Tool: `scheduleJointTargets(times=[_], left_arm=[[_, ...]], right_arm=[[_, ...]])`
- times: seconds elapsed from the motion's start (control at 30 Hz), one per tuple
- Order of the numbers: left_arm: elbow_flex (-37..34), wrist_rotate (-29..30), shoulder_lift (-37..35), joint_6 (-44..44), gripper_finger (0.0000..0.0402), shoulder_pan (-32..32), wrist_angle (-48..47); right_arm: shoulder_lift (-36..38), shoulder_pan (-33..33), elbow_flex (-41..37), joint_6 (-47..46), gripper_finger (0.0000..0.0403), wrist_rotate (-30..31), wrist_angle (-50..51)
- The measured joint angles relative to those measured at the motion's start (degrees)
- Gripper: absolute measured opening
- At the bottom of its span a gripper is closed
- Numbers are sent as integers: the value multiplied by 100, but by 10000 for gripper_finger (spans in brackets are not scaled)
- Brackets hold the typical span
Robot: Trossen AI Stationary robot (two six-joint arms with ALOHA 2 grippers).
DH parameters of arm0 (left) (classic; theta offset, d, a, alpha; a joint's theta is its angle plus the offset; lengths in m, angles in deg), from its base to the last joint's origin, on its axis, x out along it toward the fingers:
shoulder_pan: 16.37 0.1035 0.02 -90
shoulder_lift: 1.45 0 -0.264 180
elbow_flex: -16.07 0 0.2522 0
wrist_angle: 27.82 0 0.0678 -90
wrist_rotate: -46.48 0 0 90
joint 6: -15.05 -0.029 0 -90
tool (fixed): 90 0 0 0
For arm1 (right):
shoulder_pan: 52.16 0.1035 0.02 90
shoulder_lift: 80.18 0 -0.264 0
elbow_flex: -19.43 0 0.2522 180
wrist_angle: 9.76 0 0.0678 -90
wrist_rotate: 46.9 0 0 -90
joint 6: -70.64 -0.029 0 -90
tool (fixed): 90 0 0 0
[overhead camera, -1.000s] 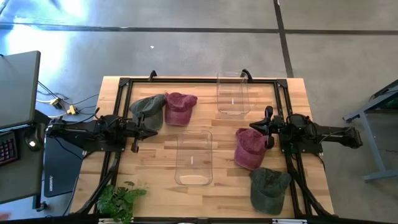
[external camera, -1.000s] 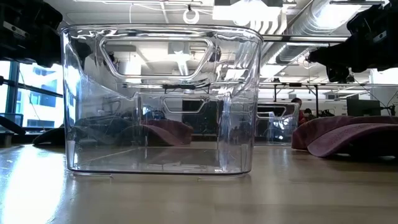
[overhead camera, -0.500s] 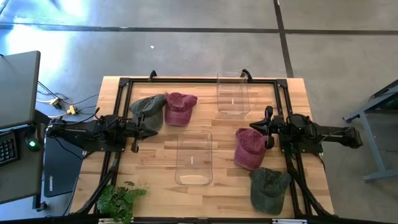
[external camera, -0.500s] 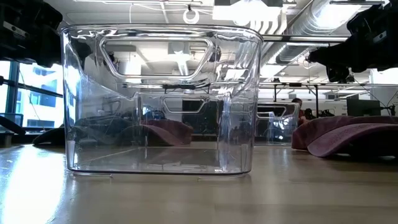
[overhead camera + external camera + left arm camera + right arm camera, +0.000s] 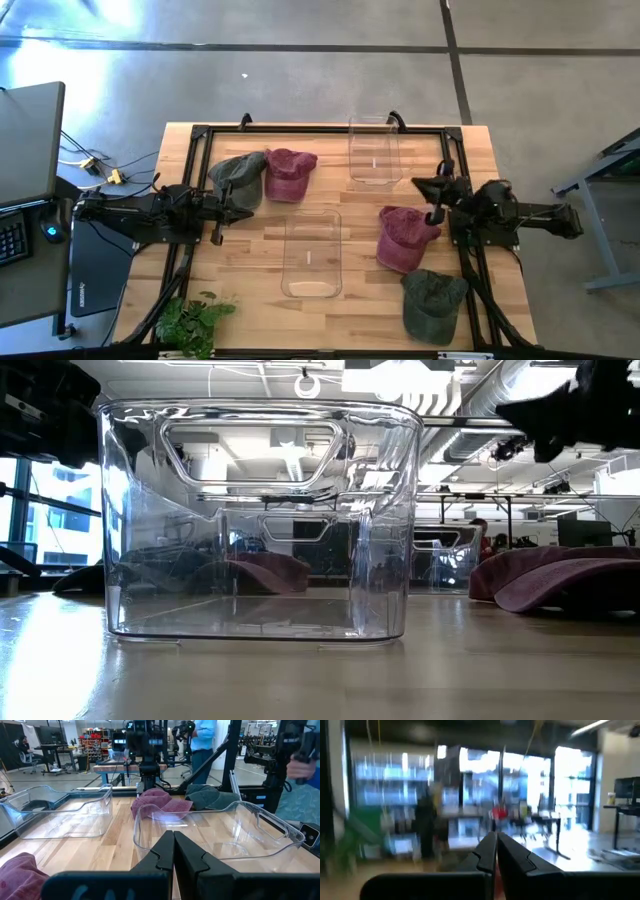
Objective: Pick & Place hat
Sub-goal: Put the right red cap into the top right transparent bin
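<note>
High view places right gripper [image 5: 428, 188] above and just beyond the maroon hat [image 5: 402, 238]; only its wrist view shows fingers [image 5: 487, 851] pressed together, empty.

Your left gripper [image 5: 243, 213] is held above the table's left, fingers [image 5: 165, 852] pressed together. Your right gripper [image 5: 428, 186] sits raised at the right side, fingers [image 5: 490, 851] apparently closed, though that view is blurred.
</note>
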Motion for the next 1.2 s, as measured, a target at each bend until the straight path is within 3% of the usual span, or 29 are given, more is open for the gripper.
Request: scheduleJointTargets(times=[0.1,0.17,0.33,0.6,0.73,0.9,1.03,1.2], left_arm=[[2,0,0,-1,0,0,1],[2,0,0,0,0,0,1],[2,0,-1,0,0,0,0],[0,0,-2,1,0,0,-1],[1,0,-1,0,0,0,-1],[2,0,0,1,0,0,-1],[1,0,-1,0,0,0,0],[2,0,0,1,0,0,1]], right_arm=[[2,0,7,-236,12,66,-824],[-15,1,185,-564,12,67,-639],[-589,1,1098,-1509,12,487,825],[-2787,0,2882,-3079,16,929,4046],[-3880,-2,3839,-3950,42,359,5892],[-4881,0,4664,-4794,102,-765,7681],[-5415,-92,4691,-5033,161,-1422,8405],[-5832,-417,4130,-4869,231,-1835,8240]])
